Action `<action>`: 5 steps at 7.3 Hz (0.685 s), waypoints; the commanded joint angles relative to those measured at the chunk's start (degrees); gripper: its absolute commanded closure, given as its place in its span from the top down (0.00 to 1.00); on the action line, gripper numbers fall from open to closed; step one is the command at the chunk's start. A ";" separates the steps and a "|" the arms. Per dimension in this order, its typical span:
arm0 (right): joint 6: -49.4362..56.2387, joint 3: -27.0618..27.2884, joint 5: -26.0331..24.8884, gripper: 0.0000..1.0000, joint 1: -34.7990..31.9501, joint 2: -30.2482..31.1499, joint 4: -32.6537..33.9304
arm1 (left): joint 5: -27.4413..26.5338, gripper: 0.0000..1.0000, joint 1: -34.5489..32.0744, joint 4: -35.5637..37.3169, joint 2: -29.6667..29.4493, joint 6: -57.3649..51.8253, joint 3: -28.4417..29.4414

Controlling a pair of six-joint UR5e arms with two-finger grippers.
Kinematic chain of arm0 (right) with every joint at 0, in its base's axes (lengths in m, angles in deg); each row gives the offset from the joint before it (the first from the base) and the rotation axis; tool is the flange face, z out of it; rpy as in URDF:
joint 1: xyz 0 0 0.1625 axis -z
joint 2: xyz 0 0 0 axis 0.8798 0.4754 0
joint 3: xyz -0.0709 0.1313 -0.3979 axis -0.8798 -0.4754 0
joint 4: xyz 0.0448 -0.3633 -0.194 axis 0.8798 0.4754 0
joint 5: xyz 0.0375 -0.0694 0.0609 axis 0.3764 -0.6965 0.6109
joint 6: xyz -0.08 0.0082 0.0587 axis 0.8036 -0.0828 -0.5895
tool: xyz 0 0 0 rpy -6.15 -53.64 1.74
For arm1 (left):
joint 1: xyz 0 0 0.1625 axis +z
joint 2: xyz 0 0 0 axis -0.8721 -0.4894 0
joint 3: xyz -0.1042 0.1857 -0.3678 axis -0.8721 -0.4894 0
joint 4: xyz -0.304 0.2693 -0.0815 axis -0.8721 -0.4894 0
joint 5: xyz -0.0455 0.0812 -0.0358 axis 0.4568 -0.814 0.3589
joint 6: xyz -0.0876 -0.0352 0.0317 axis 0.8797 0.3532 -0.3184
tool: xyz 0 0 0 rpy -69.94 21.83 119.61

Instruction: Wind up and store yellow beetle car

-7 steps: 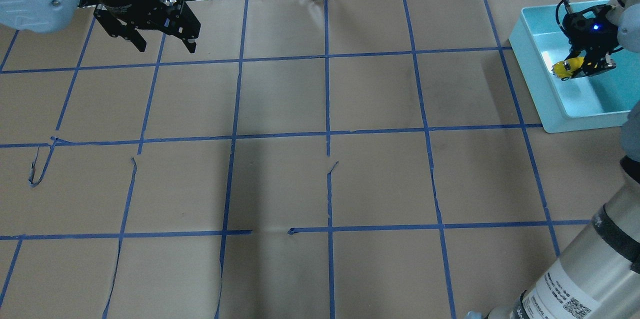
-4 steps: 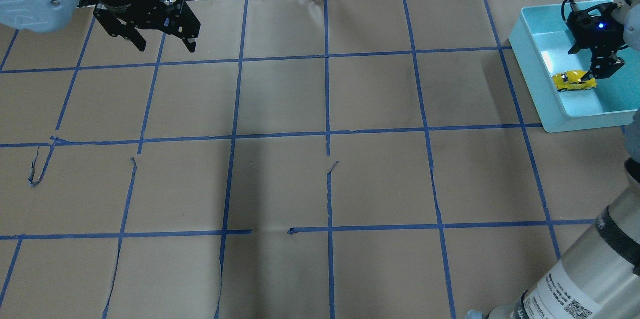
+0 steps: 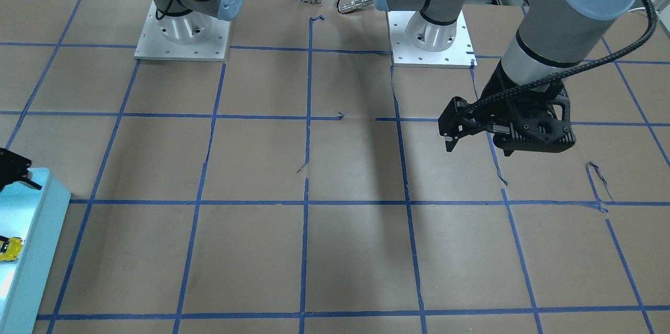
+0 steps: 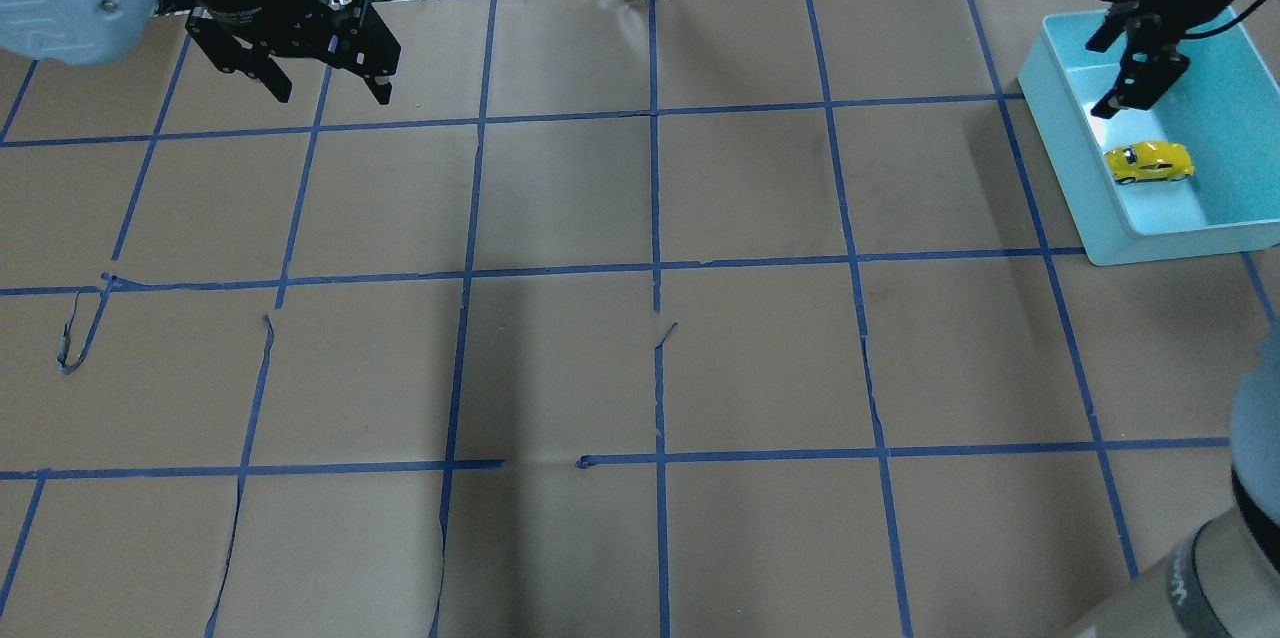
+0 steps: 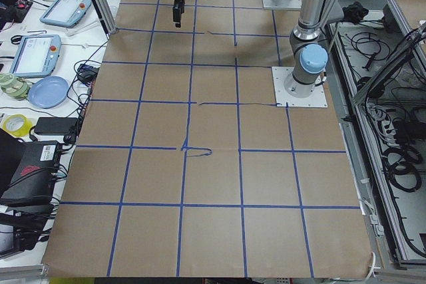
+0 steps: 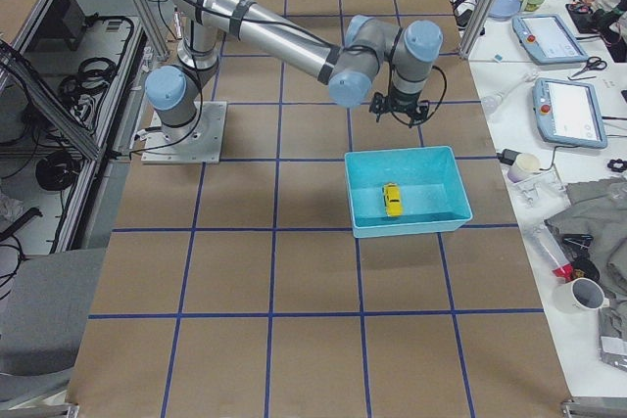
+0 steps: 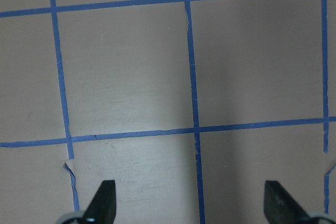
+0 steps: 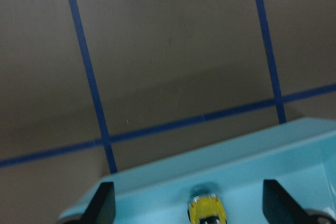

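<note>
Nearest me on the bench (image 4: pixel 640 368), I see the yellow beetle car (image 4: pixel 1149 162) sitting on its wheels inside the turquoise bin (image 4: pixel 1060 158). Just beyond it, the right hand (image 4: pixel 1100 80) hangs above the bin, fingers apart, clear of the car. At the far left, the left hand (image 4: pixel 333 96) hovers spread and empty.

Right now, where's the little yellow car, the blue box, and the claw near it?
yellow beetle car (image 4: pixel 1149 161): overhead exterior view, on its roof.
blue box (image 4: pixel 1078 168): overhead exterior view, on its left outer wall.
right gripper (image 4: pixel 1098 80): overhead exterior view, midway between its open fingertips.
</note>
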 commanded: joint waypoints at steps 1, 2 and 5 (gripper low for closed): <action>-17.29 -0.01 0.74 1.00 -12.43 2.36 -0.52 | 0.00 1.00 0.00 0.00 0.09 0.00 0.00; -27.28 -0.18 1.18 1.00 -14.56 2.54 -0.43 | 0.00 1.00 0.00 0.00 0.09 0.00 0.00; -63.67 -0.27 -1.70 1.00 -21.25 9.72 -1.39 | 0.00 1.00 0.00 0.00 0.09 0.00 0.00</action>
